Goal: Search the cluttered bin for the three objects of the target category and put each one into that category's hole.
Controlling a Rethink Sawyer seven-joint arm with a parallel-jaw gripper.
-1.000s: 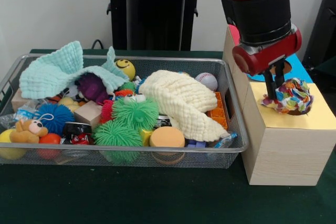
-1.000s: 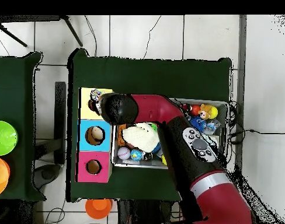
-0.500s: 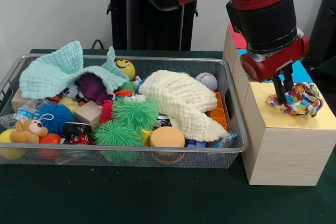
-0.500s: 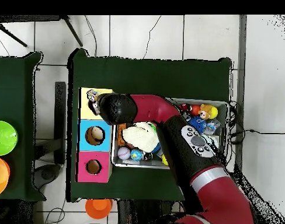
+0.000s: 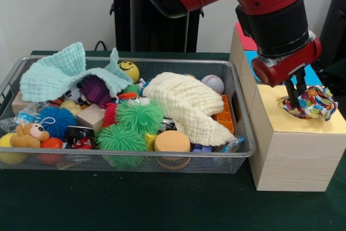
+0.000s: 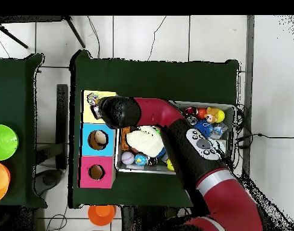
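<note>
My gripper (image 5: 296,100) stands over the yellow top of the light wood box (image 5: 289,150), to the right of the wire-mesh bin (image 5: 162,155). Its fingers are close together, shut on the left edge of a white fabric bundle with coloured patches (image 5: 312,103), which rests on the yellow surround. The bundle covers the hole. In the overhead view the bundle (image 6: 93,98) lies on the yellow square (image 6: 86,117), and the arm's wrist (image 6: 116,110) hides the gripper. No other such bundle shows in the bin (image 6: 232,108).
The bin holds a mint cloth (image 5: 59,74), a cream cloth (image 5: 186,104), green spiky balls (image 5: 138,117), a baseball (image 5: 214,83) and other toys. The blue-surround hole (image 6: 97,139) and the red-surround hole (image 6: 96,172) lie beyond the yellow square.
The gripper has moved slightly right over the yellow box top with the bundle.
</note>
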